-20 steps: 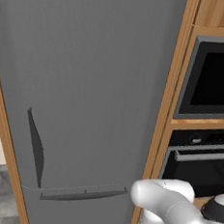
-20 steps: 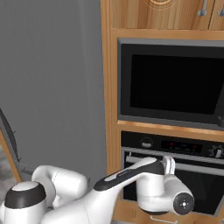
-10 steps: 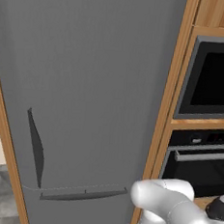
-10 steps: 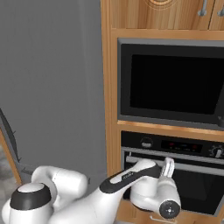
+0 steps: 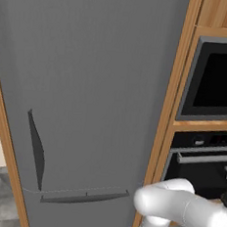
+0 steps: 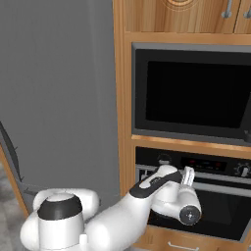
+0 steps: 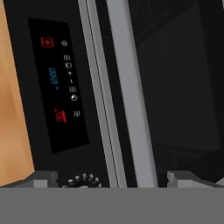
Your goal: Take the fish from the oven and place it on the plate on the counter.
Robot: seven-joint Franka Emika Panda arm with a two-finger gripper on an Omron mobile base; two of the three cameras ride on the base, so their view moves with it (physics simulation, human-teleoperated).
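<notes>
The oven (image 6: 215, 206) is the black built-in unit under the microwave, and its door is closed. Its silver handle (image 6: 220, 188) runs across the top of the door, below the dark control strip (image 6: 206, 164). My gripper (image 6: 188, 174) is just short of the left part of that handle. In the hand view the handle (image 7: 127, 96) shows ahead between my fingertips (image 7: 183, 178), and the gripper (image 7: 113, 179) is open with nothing held. The oven (image 5: 199, 163) also sits at the right edge of the left base view. The fish is hidden behind the door. The plate and counter are out of view.
A black microwave (image 6: 196, 93) sits in the wooden frame above the oven. A tall grey fridge (image 5: 89, 83) with a dark handle (image 5: 36, 150) stands to the left. My white arm (image 6: 117, 215) reaches across in front of the lower cabinet.
My hand has shifted slightly left and up along the oven front, moving in toward the handle. The jaws stay open.
</notes>
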